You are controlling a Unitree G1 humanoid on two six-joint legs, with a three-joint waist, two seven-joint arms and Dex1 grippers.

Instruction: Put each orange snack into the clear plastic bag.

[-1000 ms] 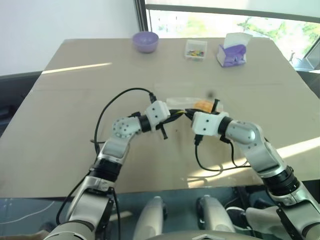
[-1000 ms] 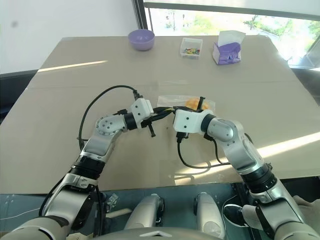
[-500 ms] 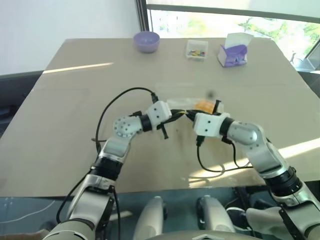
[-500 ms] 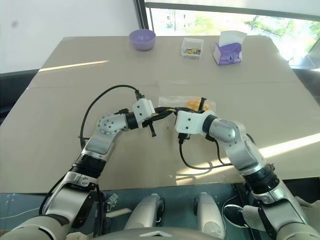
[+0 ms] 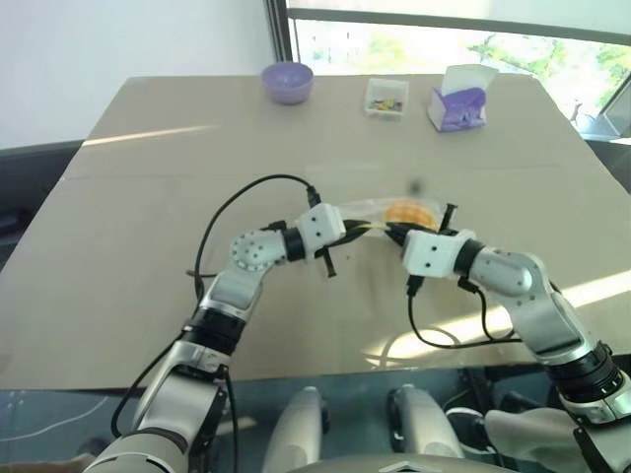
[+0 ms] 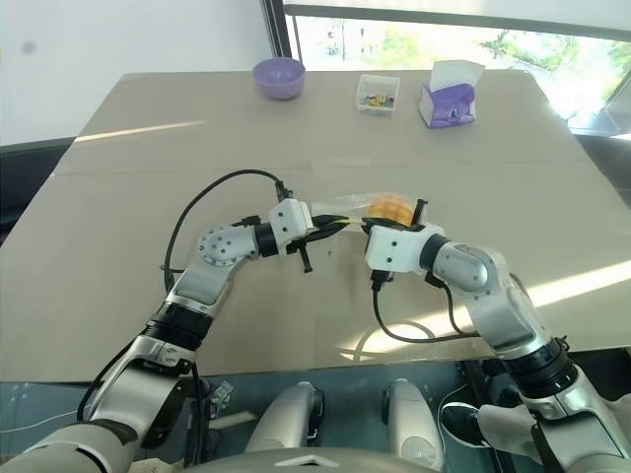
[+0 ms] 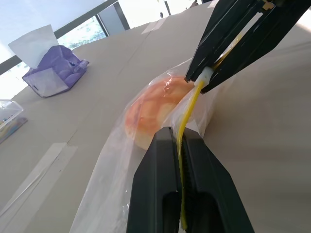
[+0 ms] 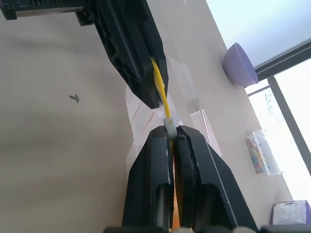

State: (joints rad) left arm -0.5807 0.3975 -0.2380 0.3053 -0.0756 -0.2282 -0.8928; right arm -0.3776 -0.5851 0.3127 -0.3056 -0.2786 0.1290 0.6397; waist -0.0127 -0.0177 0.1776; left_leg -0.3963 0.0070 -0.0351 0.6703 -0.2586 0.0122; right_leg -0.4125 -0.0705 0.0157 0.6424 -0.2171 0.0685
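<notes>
A broad tan table (image 5: pixel 128 246) fills the scene beneath a bright window; at its middle the clear plastic bag (image 5: pixel 367 210) lies on the surface between the robot's two arms, only its yellow seal strip (image 7: pixel 187 114) edge held up, stretched taut from one set of black fingers to the other; the orange snack (image 5: pixel 403 212) sits inside the bag, its domed top showing through the film, just behind the right wrist.

The left gripper (image 7: pixel 178 138) is clamped tight on the seal strip, the yellow band running down between its closed fingers; the right gripper (image 8: pixel 171 132) is likewise pinched shut on the strip, gripping it at the small white slider tab (image 8: pixel 169 124); the two grippers point toward each other and stand close together, tips apart with a short length of strip between them.

Along the far edge of the table, well apart from the bag, stand a purple-white tissue box (image 5: pixel 456 101) at the right, a purple bowl (image 5: pixel 287 81) at the left, and between them a small clear box of colourful bits (image 5: pixel 386 97); black cables loop from both wrists over the table near the arms.
</notes>
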